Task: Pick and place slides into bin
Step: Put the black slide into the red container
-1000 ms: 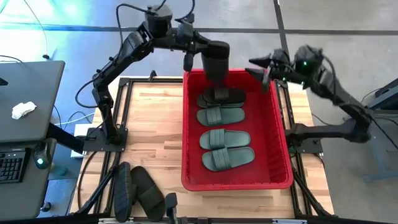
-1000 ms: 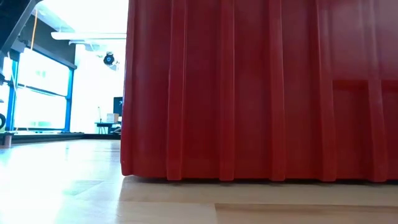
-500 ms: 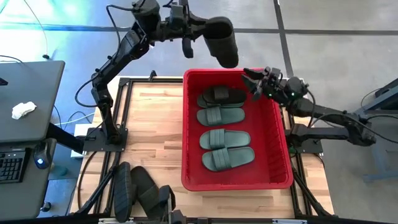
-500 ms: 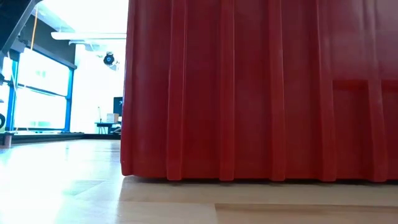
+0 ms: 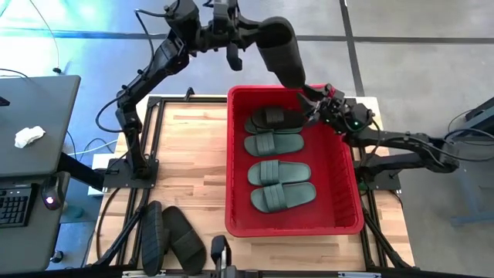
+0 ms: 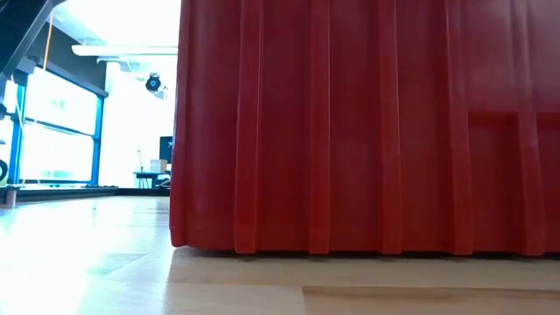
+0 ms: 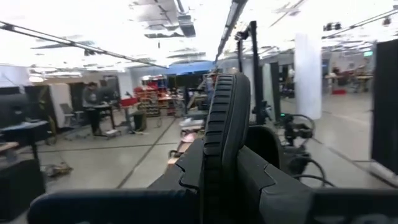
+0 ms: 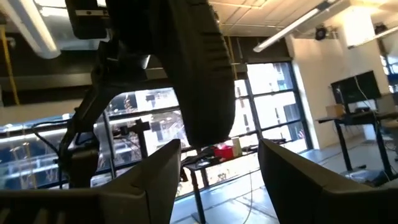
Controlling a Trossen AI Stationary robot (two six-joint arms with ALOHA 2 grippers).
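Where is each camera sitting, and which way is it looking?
High view: above the table, looking straight down on the red bin, both arms.
Low view: at table-top height, facing the bin's wall; no arm shows.
Left wrist view: on the left arm, looking past its fingers shut on a black slide.
Right wrist view: on the right arm, looking up between open fingers at that slide.
Shared: both wrist views and the high view show the raised slide.

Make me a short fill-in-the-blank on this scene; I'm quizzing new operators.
1. The left gripper holds a black slide above the bin's ____ end.
2. The red bin already holds ____ slides.
3. Two more slides lie on the ____, outside the bin.
4. The right gripper has its fingers ____.

Missing words: far; four; table; open
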